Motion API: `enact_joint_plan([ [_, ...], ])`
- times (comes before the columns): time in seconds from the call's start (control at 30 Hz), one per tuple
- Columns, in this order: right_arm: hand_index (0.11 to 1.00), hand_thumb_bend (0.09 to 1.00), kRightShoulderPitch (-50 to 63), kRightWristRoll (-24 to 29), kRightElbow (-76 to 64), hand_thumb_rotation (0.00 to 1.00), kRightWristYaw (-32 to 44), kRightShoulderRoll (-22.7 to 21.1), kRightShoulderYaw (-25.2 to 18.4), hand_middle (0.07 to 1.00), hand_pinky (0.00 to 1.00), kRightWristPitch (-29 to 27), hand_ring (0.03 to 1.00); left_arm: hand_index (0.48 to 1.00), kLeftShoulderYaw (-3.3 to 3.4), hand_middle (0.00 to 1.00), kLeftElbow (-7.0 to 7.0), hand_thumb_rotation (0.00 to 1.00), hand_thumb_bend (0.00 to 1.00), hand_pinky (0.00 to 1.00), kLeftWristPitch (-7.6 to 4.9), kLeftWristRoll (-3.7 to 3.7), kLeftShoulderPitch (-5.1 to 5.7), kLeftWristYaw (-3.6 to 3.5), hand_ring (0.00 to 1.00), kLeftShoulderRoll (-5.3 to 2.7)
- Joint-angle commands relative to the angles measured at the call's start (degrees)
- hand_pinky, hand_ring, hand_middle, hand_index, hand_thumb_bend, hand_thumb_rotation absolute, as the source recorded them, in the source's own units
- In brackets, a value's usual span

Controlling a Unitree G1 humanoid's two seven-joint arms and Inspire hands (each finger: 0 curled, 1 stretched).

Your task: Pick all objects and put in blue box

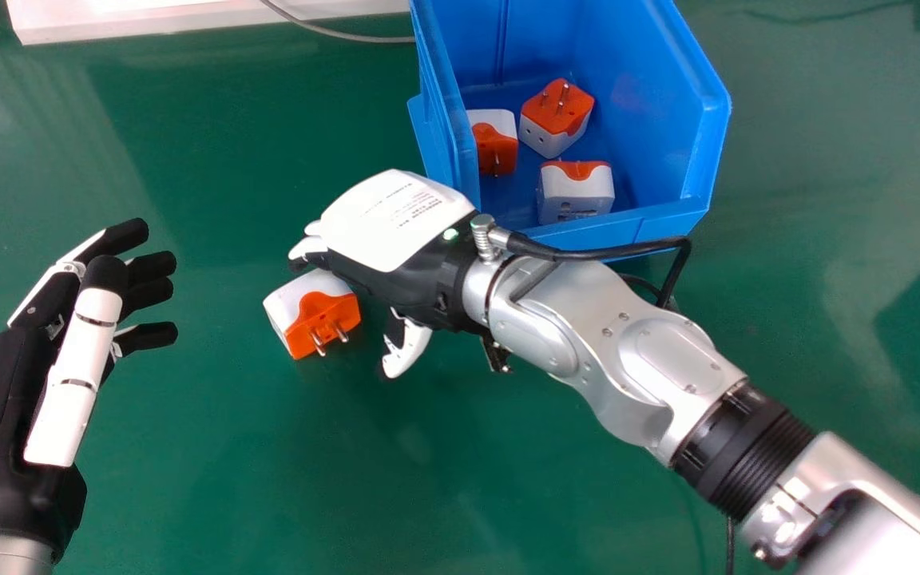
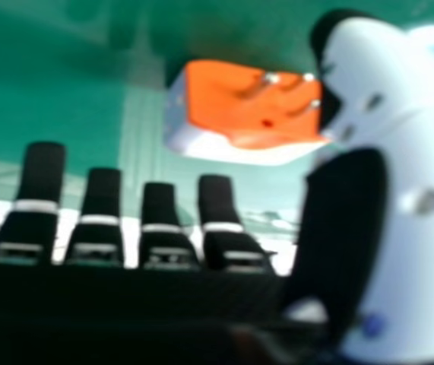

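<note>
An orange and white plug adapter lies on the green table with its pins toward the front. My right hand is just right of it and above the table, palm down, with relaxed fingers and the thumb apart. In the right hand view the adapter lies beyond the fingertips of my right hand, not gripped. Three more adapters are inside the blue box: one at left, one at back, one at front. My left hand stays at the left with its fingers extended.
The box's near wall stands just behind my right wrist. A white object lies along the back edge at left, with a grey cable beside it. Green table surface extends in front of the loose adapter.
</note>
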Motion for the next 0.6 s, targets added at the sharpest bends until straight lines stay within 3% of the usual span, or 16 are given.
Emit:
enact_joint_plan([
  [0.0,0.831,0.474,-2.4,0.4,-0.3,0.16,0.1,1.3,0.0,0.899,0.7,0.6,0.858,0.814,0.48,0.78,-2.05,0.84,0.57,0.7,-0.12,-0.2,0.49,0.1,0.79,0.35],
  [0.57,0.841,0.459,-4.3,2.0,3.4,0.18,0.7,4.8,0.2,0.912,0.71,3.5,0.868,0.815,-0.28,0.79,-3.78,0.85,0.59,0.7,0.73,0.91,1.18,0.54,0.79,-0.2],
])
